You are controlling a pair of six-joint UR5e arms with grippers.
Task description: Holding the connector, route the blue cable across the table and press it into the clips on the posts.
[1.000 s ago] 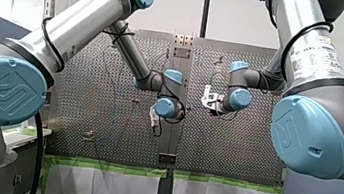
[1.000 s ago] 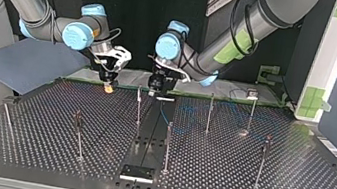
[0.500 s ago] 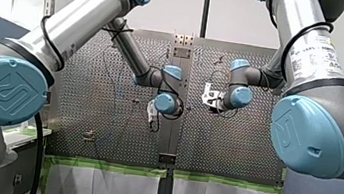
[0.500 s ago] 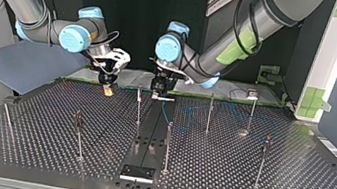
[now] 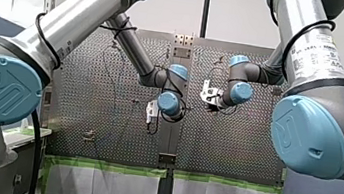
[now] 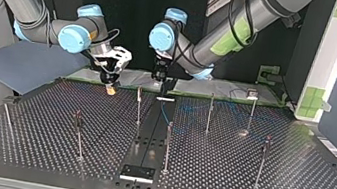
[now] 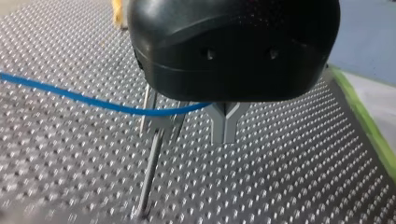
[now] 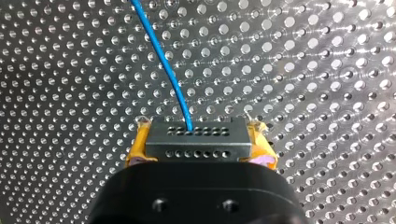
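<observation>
1. The right end effector [image 8: 200, 142] is clamped on the connector [image 8: 196, 135], at 11 o'clock on the tabletop [image 6: 245, 177] in the top view.
2. The blue cable [image 8: 163, 60] leads to the left end effector [image 7: 224, 126], which appears closed on it, though the contact is hidden.
3. Step in hand: the cable crosses the clip [image 7: 159, 122] on the post beside those fingers.
4. The next move calls for a downward press with the cable taut.
</observation>
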